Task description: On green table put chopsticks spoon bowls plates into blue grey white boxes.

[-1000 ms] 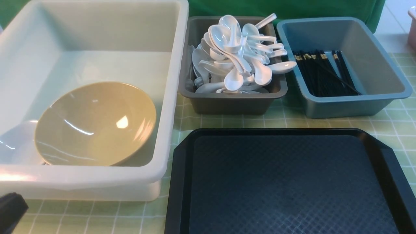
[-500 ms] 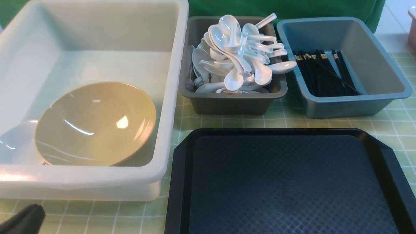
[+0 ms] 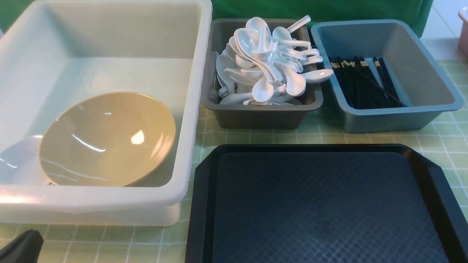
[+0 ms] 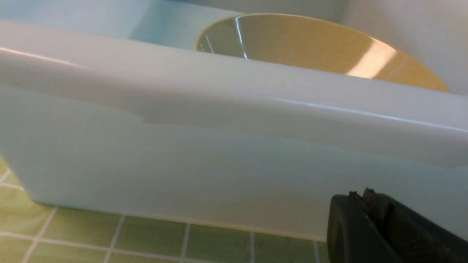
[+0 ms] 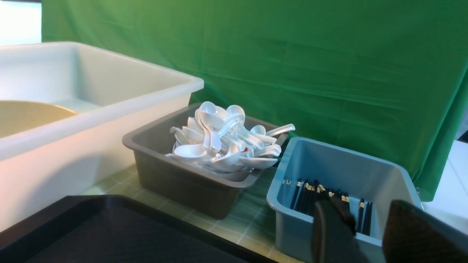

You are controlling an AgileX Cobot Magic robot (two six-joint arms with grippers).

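Since the earlier front frames, only the left gripper is shifting: it is sliding along the near left corner, sitting low in front of the white box; everything else is staying put. Its jaws are clenched, holding nothing. The right gripper is hanging with jaws parted and empty, well short of the blue box.

The bowl is lying tilted in the white box, with a plate tucked beside it. Spoons are heaped in the grey box; chopsticks are lying in the blue box. The tray is showing nothing on it.

Judgement: sorting looks finished; the left arm seems to be lowering. To do this well, the left gripper should be staying clear of the white box's wall just beside it. The bowl is sitting beyond that wall, apart from the gripper.
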